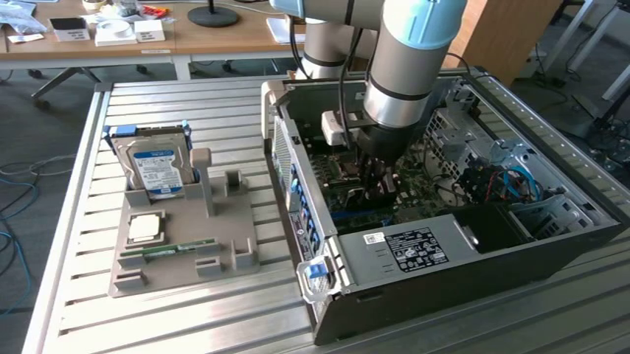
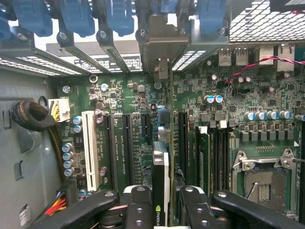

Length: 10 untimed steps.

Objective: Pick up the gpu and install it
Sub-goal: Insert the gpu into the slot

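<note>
Black two-fingered gripper point(image 2: 161, 202) is clamping one thin green gpu card point(image 2: 162, 167) edge-on, standing it upright over the green motherboard point(image 2: 128, 100) inside the open black PC case point(image 1: 473, 287); fan face is hiding.

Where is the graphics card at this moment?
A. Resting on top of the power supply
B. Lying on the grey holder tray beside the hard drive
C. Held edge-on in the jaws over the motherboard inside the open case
C: the graphics card stands edge-on between the jaws of the gripper, above the motherboard slots inside the open case.
</note>
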### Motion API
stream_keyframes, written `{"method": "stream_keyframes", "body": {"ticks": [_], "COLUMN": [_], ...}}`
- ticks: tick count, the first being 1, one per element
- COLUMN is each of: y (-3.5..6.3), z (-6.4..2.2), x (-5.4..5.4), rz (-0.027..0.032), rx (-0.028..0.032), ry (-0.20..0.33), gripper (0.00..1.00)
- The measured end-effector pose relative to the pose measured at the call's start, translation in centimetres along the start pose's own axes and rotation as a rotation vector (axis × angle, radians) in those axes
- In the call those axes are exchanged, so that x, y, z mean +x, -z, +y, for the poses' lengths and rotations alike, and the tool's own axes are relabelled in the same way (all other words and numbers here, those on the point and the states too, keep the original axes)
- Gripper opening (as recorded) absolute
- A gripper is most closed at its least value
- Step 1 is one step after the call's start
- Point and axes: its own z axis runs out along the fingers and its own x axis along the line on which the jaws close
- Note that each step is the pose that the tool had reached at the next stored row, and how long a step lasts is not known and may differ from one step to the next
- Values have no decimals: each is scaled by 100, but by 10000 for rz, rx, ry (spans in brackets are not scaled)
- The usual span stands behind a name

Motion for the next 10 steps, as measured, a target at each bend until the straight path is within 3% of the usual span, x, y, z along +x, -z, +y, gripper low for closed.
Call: {"method": "stream_keyframes", "body": {"ticks": [10], "y": [21], "z": [-1], "x": [0], "rz": [-1], "rx": [-1], "ry": [50], "gripper": [27]}}
